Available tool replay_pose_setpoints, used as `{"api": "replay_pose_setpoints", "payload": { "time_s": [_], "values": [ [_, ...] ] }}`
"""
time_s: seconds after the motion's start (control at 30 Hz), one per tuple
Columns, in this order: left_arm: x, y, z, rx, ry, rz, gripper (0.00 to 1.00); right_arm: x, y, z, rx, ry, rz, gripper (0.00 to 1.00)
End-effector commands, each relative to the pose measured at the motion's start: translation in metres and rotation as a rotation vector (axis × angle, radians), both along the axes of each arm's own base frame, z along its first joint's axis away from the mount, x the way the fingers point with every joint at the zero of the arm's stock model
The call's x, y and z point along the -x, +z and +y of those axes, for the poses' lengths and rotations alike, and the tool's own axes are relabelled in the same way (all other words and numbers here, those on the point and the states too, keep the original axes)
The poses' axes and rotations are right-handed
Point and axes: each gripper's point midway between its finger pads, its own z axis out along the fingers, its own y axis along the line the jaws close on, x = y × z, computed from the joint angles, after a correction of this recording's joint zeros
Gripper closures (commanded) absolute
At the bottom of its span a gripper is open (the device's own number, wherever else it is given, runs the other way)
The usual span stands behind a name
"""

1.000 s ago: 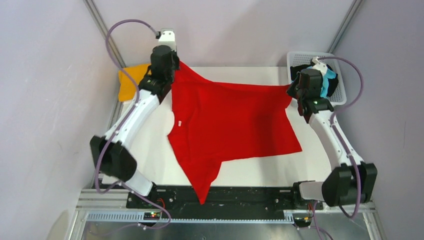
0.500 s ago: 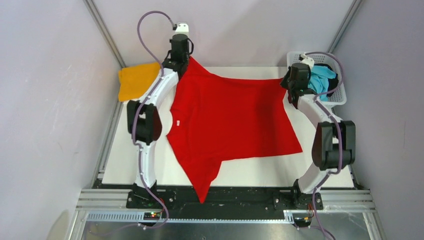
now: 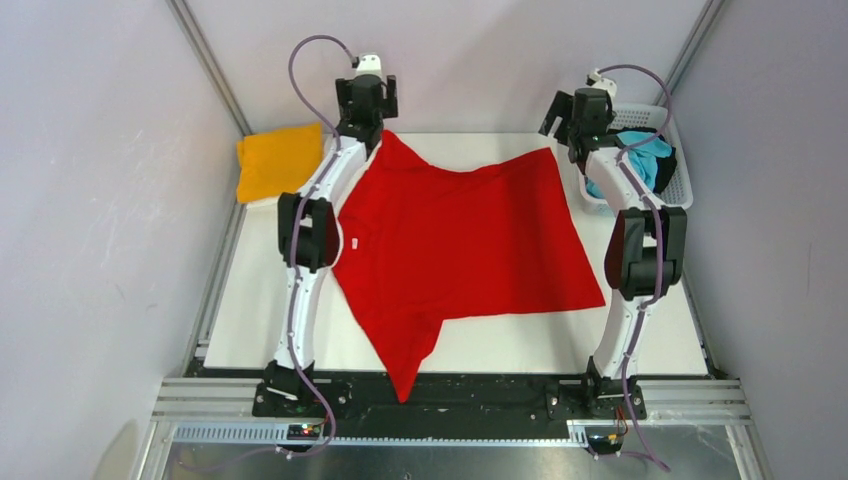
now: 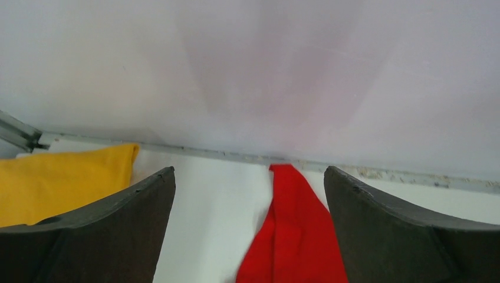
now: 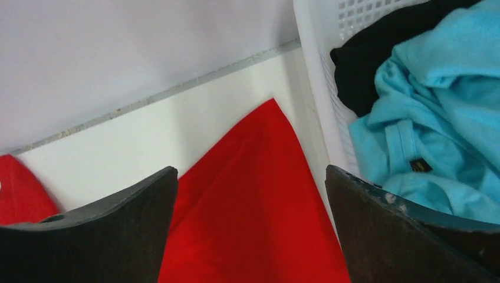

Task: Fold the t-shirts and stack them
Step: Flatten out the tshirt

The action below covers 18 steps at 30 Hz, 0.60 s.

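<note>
A: Where's the red shirt (image 3: 460,240)?
B: Flat on the bench (image 3: 250,320), spread wide, neck label (image 3: 357,243) twd the left arm (image 3: 330,190). Far sleeve tip & far hem corner both lie up by the back wall. Near sleeve tip seems to poke past the near edge.
A: Jaws?
B: Both sets wide, nothing in either. Left jaws hang over the far sleeve tip, right jaws over the far hem corner, just beside the basket (image 3: 683,185).
A: Why stretched out like that?
B: My guess: those two points sit far apart so the cloth lies smooth for the 1st fold.
A: Other shirts?
B: Orange-yellow shirt (image 3: 275,165) sits folded at the bench's far left, prob. the stack's start. Turquoise shirt (image 3: 640,160) & black shirt (image 5: 377,53) are bunched in the basket.
A: Anything u can't see?
B: Can't tell how high the jaws are above the cloth; wrist views crop them. Whatever's under the turquoise is hidden. No white one in sight.
</note>
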Motion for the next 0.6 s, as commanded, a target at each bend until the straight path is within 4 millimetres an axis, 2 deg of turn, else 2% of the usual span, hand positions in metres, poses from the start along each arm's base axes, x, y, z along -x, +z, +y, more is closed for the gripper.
{"api": "replay_pose_setpoints", "payload": {
  "time_s": [0.0,0.07,0.13,0.17,0.2,0.23,0.27,0.3,0.33,0.37,0.4,0.5,0.53,0.57],
  "values": [
    [0.037,0.101,0.0,0.127,-0.026,-0.118,0.0,0.03,0.029,0.009,-0.003,0.008,-0.017,0.01],
    [0.059,0.109,0.001,0.167,-0.016,-0.097,0.0,0.044,0.02,0.018,-0.023,0.022,0.028,0.01],
    [0.082,0.102,0.001,0.221,-0.008,-0.06,0.0,0.061,0.004,0.031,-0.055,0.047,0.09,0.0],
    [0.097,0.09,-0.001,0.239,-0.026,-0.017,0.0,0.072,-0.013,0.039,-0.064,0.063,0.137,0.01],
    [0.108,0.062,-0.003,0.277,-0.024,0.045,0.0,0.081,-0.019,0.044,-0.086,0.068,0.165,0.0],
    [0.12,0.069,-0.009,0.313,-0.065,0.05,0.0,0.094,-0.039,0.05,-0.092,0.073,0.218,0.01],
    [0.133,0.039,-0.013,0.348,-0.068,0.119,0.0,0.11,-0.056,0.051,-0.108,0.062,0.269,0.01],
    [0.145,0.043,-0.022,0.384,-0.119,0.132,0.0,0.117,-0.063,0.054,-0.117,0.06,0.291,0.01],
    [0.159,0.016,-0.026,0.414,-0.117,0.195,0.0,0.13,-0.076,0.055,-0.135,0.044,0.335,0.01],
    [0.171,0.017,-0.034,0.45,-0.142,0.207,0.0,0.136,-0.083,0.056,-0.149,0.034,0.359,0.01],
    [0.187,-0.001,-0.038,0.457,-0.15,0.255,0.0,0.145,-0.092,0.06,-0.16,0.048,0.387,0.01],
    [0.222,-0.034,-0.059,0.467,-0.173,0.345,0.0,0.161,-0.109,0.075,-0.189,0.096,0.438,0.01],
    [0.237,-0.052,-0.062,0.454,-0.169,0.384,0.0,0.171,-0.12,0.08,-0.186,0.108,0.467,0.01],
    [0.244,-0.059,-0.063,0.468,-0.155,0.401,0.0,0.175,-0.126,0.083,-0.195,0.109,0.485,0.01]
  ]
}}
